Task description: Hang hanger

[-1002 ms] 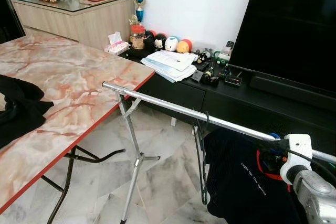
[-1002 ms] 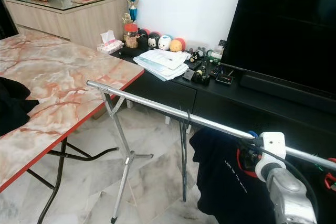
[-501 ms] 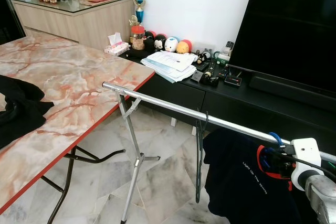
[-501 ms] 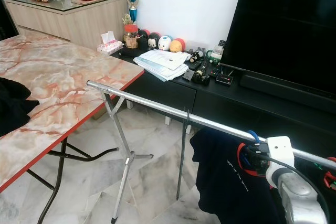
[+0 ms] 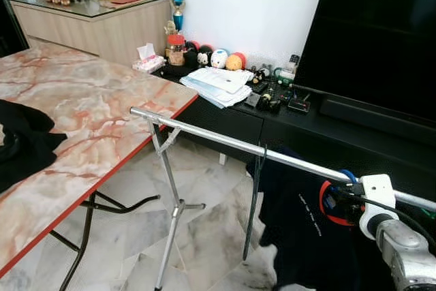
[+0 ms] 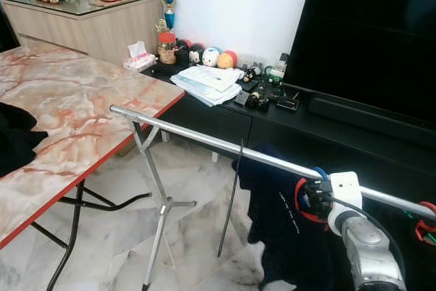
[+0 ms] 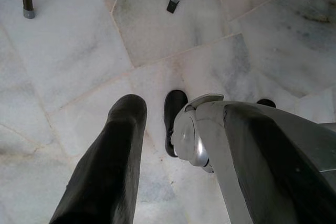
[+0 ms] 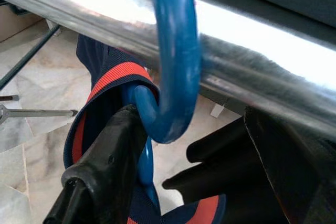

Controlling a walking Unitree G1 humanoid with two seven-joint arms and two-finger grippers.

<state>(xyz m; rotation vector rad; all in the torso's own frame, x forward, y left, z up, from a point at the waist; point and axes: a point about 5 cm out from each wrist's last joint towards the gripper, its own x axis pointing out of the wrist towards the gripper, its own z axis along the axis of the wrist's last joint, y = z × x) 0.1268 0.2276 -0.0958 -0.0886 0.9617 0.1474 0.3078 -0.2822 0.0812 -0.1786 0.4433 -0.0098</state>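
A blue hanger's hook (image 8: 170,66) sits over the silver rail (image 5: 218,142) of a clothes rack. A navy shirt (image 5: 300,223) with a red collar hangs from it. My right gripper (image 5: 343,197) is just below the rail at the hanger's neck. In the right wrist view that gripper (image 8: 194,145) stands open with the neck between its fingers, and one finger (image 8: 107,156) touches the neck. A thin black hanger (image 5: 254,199) also hangs on the rail, left of the shirt. My left gripper (image 7: 168,106) hangs idle and open above the marble floor.
A marble-patterned table (image 5: 88,107) with black clothing (image 5: 20,141) stands on the left. Behind the rail is a black TV cabinet (image 5: 286,131) with papers (image 5: 221,80), toys and a large TV (image 5: 381,32). The rack's leg (image 5: 174,209) stands on the floor.
My right gripper has shifted a little left along the rail. The shirt has swung left with it, and the thin black hanger's lower end has swung left too.
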